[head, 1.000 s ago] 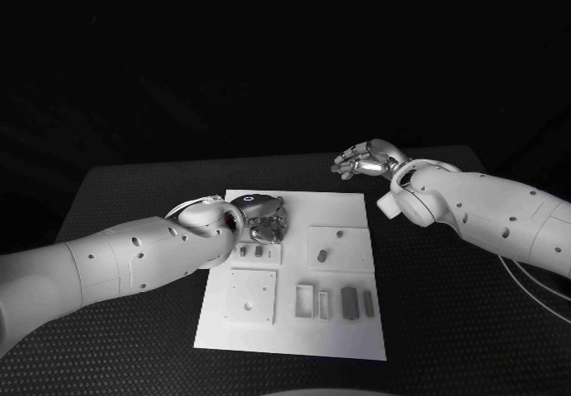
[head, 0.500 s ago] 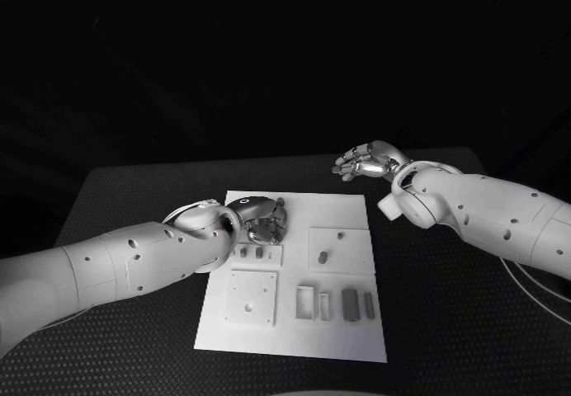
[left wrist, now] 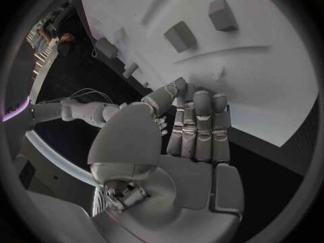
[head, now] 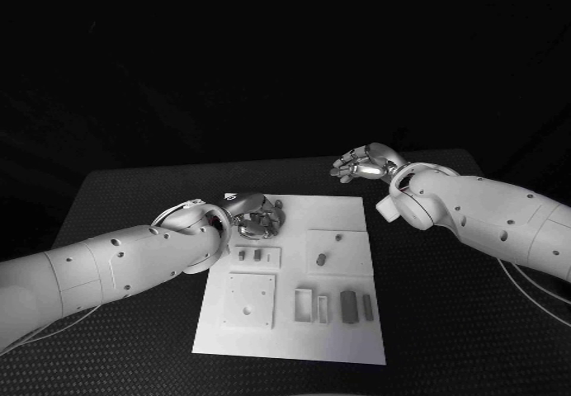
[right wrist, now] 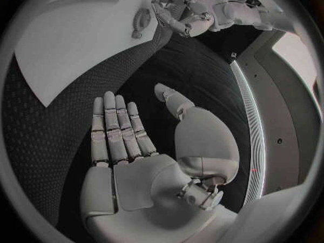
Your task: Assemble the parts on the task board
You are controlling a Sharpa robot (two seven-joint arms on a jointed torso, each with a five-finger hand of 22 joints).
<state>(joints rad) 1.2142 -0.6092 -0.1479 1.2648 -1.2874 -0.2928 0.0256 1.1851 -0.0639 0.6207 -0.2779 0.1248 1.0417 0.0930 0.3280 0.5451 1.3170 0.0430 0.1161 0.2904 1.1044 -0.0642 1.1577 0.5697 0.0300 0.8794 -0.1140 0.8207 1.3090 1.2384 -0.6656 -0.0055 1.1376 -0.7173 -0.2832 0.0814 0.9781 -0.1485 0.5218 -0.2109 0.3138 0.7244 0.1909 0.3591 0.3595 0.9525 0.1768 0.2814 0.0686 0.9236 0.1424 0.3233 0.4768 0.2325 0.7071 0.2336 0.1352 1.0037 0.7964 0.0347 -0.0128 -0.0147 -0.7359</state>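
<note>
The left hand (head: 255, 216) hangs over the far left corner of the flat white rectangular task board (head: 333, 326), and it has drifted back a touch toward that far edge over the last second, lifting off the small recessed tray just nearer on the board. Its fingers lie straight and side by side in the wrist view, thumb tucked alongside, a small part most likely between them — closed and holding. That reads as a pull-back with a part picked up, so the assembly looks barely begun.

On the board, the small dark grey block parts (head: 256, 255) sit in that tray next to the hand, another grey peg (head: 321, 259) stands in the square plate to the board's middle, and longer grey bars (head: 349, 303) lie along its near right side.

Past the board's far right corner, the right hand (head: 363, 162) hovers above the black textured counter (head: 458, 330), unmoved, palm flat, fingers extended, holding nothing.

Beyond the counter the room is dark.
</note>
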